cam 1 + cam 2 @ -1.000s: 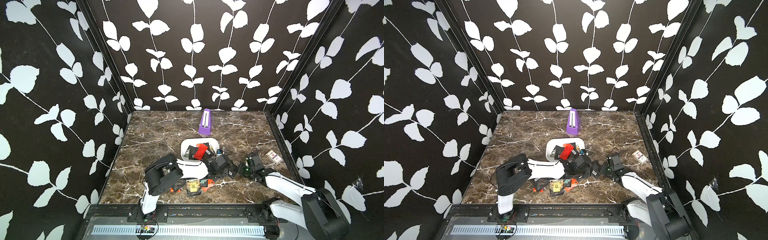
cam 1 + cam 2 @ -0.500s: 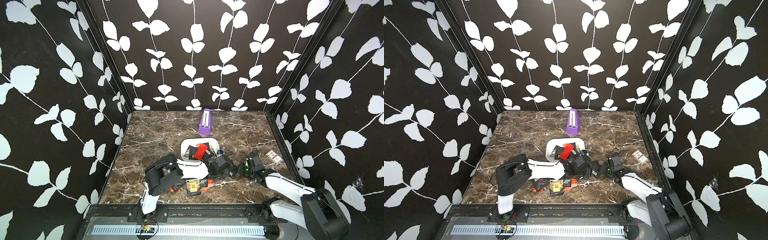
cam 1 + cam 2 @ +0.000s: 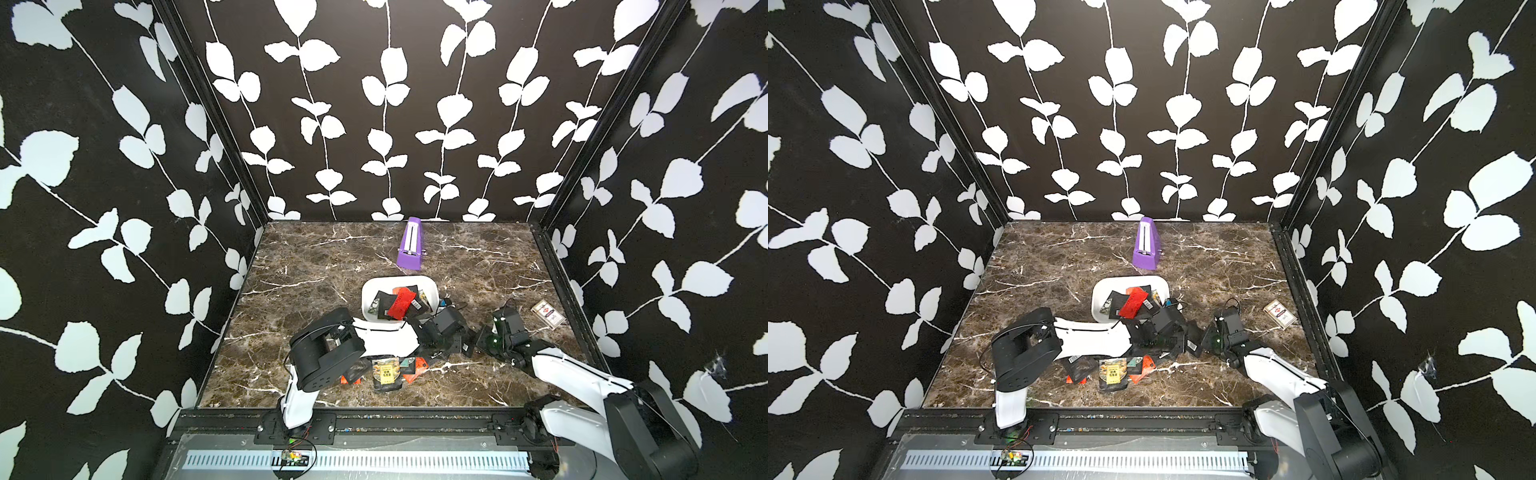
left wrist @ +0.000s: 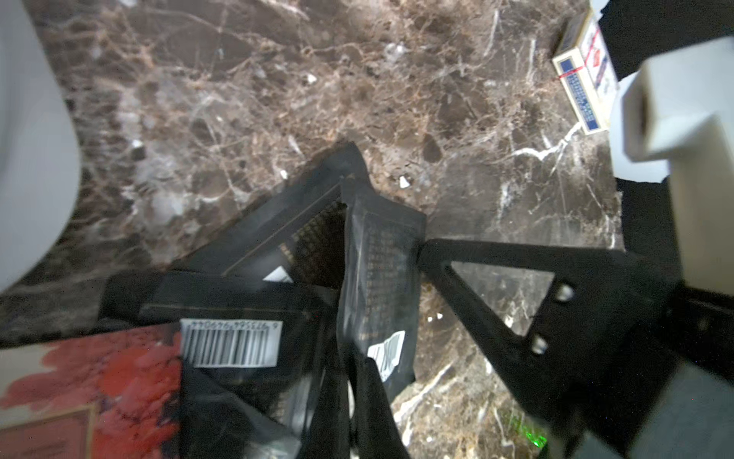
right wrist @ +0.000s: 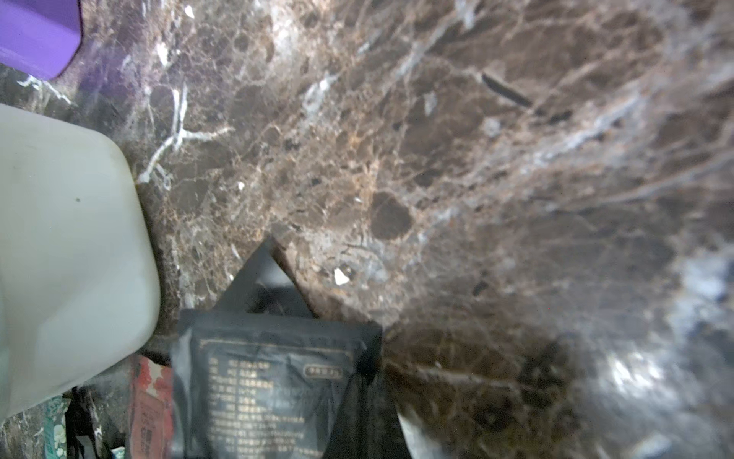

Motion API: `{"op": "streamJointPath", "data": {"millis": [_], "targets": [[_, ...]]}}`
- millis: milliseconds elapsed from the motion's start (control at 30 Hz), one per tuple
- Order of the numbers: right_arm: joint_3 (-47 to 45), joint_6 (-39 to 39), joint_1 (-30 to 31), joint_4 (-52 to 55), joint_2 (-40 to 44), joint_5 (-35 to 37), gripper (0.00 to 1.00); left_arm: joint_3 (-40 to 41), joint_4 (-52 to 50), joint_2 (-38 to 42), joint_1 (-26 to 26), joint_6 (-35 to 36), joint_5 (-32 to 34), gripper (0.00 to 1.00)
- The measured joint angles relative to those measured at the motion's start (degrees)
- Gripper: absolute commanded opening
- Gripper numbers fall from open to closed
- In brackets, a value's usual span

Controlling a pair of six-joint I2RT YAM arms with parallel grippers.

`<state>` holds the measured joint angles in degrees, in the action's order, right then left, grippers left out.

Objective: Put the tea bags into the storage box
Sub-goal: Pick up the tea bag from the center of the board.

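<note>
Though barcode labels mark the tea bags, digits blur.

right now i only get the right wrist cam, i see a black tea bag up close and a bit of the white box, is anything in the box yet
observer: Yes. The storage box holds several tea bags, with a red one lying on top of the black ones.
operator: any loose ones outside it
observer: A cluster lies in front of the box, partly under the left arm. It includes a yellow-faced bag.
operator: anything out there that isnt a tea bag
observer: A flat card pack lies alone, far to the right of the box.
</note>
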<state>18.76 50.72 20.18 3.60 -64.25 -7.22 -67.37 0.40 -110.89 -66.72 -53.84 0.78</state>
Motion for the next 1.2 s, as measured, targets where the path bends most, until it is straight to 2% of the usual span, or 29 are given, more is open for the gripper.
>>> {"op": "streamJointPath", "data": {"millis": [267,400,667,1200], "targets": [[0.0,-0.7,0.0,7.6,8.6,1.9,0.0,0.0,-0.8,2.4,0.0,2.9,-1.7,0.0],[0.2,-1.4,0.0,12.4,15.0,2.8,0.08,-0.1,-2.7,6.1,0.0,5.9,-1.4,0.0],[2.2,-3.0,0.0,22.8,25.9,5.0,0.12,-2.6,-5.5,10.1,0.0,10.7,-0.9,0.0],[2.4,-3.4,0.0,28.4,30.4,5.0,0.13,-4.8,-9.8,12.8,2.4,16.4,-0.7,0.0]]}}
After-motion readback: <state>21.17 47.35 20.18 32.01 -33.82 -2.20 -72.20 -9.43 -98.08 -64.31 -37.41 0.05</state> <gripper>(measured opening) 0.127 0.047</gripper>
